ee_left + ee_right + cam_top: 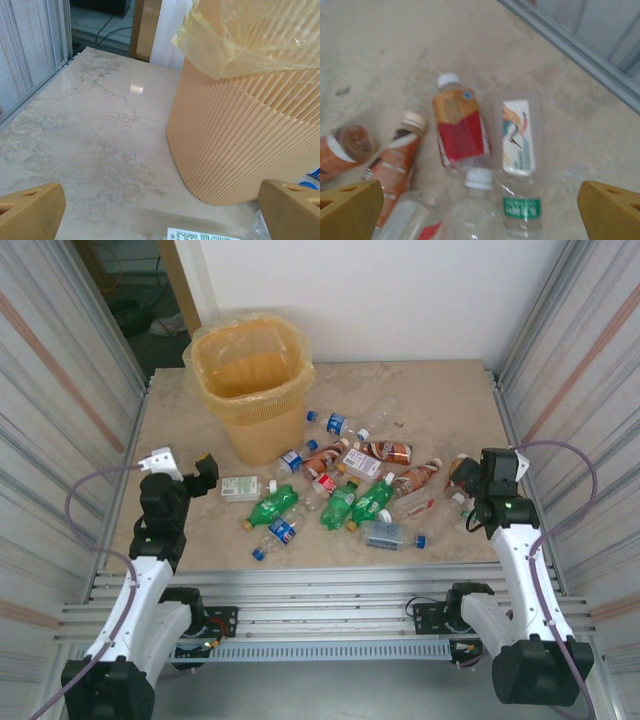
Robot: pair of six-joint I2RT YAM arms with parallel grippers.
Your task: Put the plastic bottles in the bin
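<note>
Starting at the left gripper (208, 472): fingers spread as wide as they go, nothing between them, hanging well above the table near the table's left edge. Just past its tips lies a clear white-labelled bottle (245, 487) (its label peeks in at the bottom of the left wrist view). Beyond that rises the bin (262, 425), standing toward the far left corner of the table (440, 405), with its yellowish liner folded over the rim.

Over to the right gripper (465, 475): gaping just as wide, empty-handed, poised above the right end of the heap near the table's right edge. Below it the wrist camera picks out a red-labelled bottle (461, 135) with its white cap pointing away, a clear bottle with a white label (520, 135) lying against its side, and a brown-orange bottle (395, 157) just beside it on the other flank.

Progress? By my reading, nothing is on the board yet. Looking down into the bin from above, I can make out no bottle inside. The plastic bottles all lie on the table, strewn from the bin's foot across the middle to the right edge. Every one of them is left to carry.

The count: one bin and two grippers. There are three green bottles (272, 506), four clear bottles with blue caps (390, 535) and about four brown-orange ones. The rest are clear or red-and-white. I make it roughly sixteen in all, though the overlap in the heap keeps that loose.
</note>
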